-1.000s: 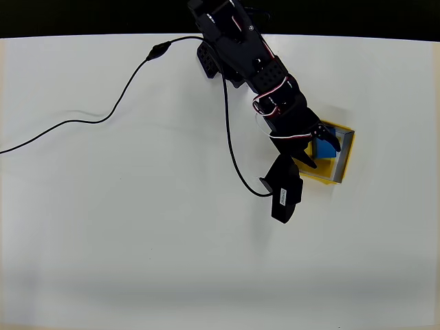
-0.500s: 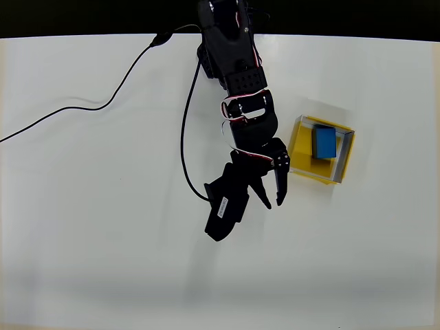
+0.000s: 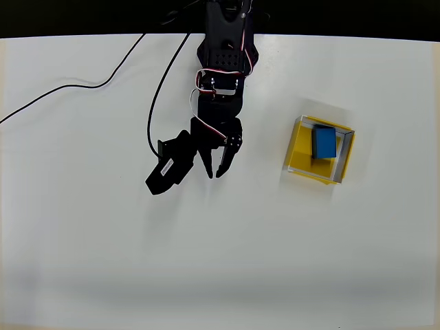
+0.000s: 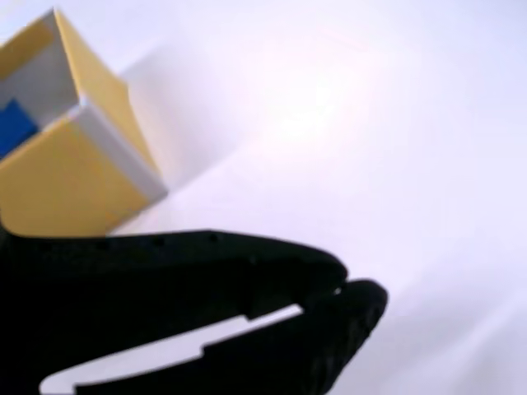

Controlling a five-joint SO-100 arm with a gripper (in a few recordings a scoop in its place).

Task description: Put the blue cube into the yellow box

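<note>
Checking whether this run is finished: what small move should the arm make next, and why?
Probably just retract toward rest. The blue cube already lies inside the yellow box, and the gripper sits on the table's left of it, fingertips together, holding nothing.

The arm (image 3: pixel 223 62) is black throughout, built of blocky matte segments with small screw heads dotting the upper housing. Bundled servo wires in red, white and black loop out at the joints (most plainly at the middle one), curling from one segment to the next. A thin black cable (image 3: pixel 82 86) leaves the base in a long curve, and a second black lead (image 3: pixel 152 103) runs to a small black camera block (image 3: pixel 167 168) with a pale label on its face. The pincer (image 3: pixel 214 172) ends in two dark tapered fingers (image 4: pixel 272 271), smooth and slightly glossy, with rounded tips.
</note>
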